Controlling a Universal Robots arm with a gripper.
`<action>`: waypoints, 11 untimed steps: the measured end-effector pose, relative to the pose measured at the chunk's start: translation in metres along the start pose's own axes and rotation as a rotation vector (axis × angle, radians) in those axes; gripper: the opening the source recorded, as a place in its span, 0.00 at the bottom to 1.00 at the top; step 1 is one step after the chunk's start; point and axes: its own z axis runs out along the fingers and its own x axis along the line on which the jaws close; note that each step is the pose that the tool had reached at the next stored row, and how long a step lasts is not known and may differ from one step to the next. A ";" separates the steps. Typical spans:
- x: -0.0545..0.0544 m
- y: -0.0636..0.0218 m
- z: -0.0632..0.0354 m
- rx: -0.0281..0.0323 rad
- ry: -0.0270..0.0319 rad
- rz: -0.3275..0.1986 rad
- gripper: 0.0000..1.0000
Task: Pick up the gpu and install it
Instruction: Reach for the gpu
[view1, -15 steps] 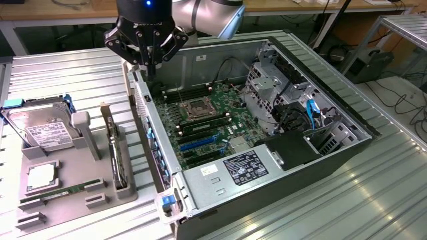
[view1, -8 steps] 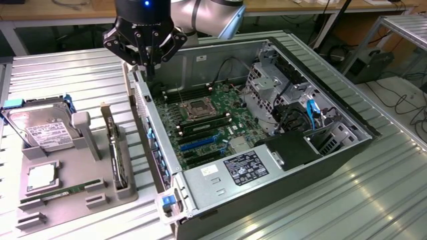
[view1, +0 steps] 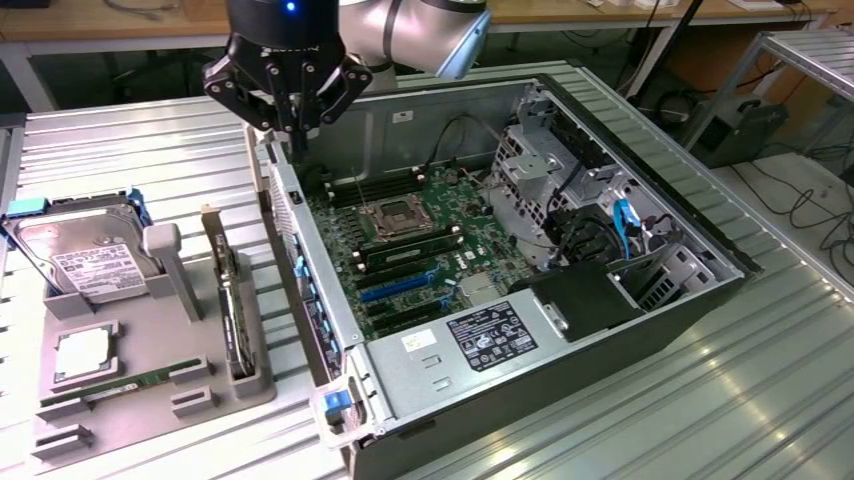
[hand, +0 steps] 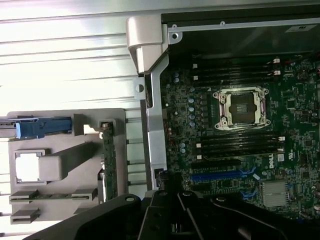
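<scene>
Closed jaws above open case (view1: 414, 120), gpu (view1: 236, 320) upright in grey tray (view1: 200, 395)

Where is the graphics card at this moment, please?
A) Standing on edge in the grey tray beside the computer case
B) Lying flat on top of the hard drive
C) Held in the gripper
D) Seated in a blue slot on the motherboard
A: the graphics card stands on edge in the grey tray next to the computer case, while the gripper hangs above the case's edge, apart from the card.
</scene>
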 end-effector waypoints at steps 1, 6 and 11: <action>0.000 0.0000 0.0000 0.0000 0.0000 0.000 0.11; 0.001 -0.0001 -0.0001 0.0000 0.0000 0.000 0.11; 0.003 -0.0002 -0.0001 0.0000 0.0000 0.000 0.11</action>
